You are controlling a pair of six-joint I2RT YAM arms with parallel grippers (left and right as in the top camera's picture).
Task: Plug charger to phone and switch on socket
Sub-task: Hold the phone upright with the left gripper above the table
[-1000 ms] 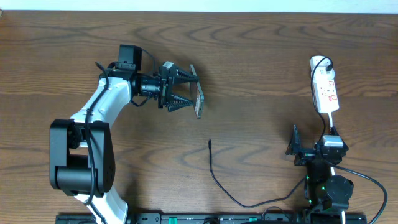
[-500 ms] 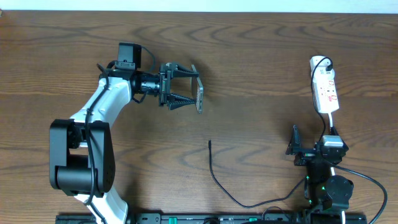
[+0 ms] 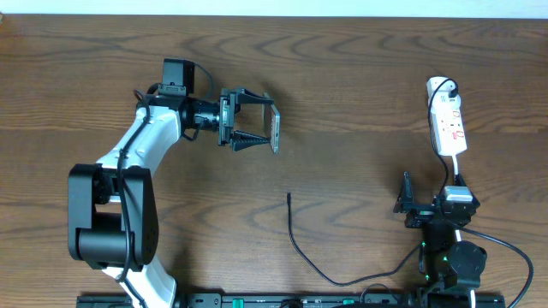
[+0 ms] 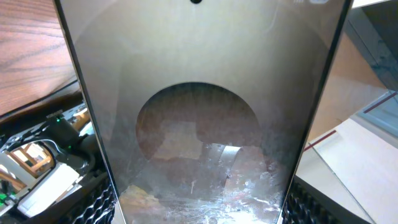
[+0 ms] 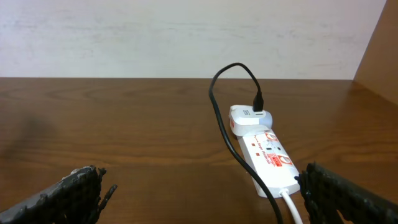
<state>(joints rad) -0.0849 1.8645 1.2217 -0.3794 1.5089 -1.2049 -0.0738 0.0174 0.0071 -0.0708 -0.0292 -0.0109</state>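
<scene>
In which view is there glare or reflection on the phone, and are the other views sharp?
Left wrist view: the phone fills the frame, its glass hazy with a grey sheen and smeared reflections near the bottom. Overhead view: even light, sharp, no glare. Right wrist view: clear, the socket well lit, soft shadows only.

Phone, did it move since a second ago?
Yes. The phone, held by the left tool, turned straighter; its lower end drew away from the charger tip.
</scene>
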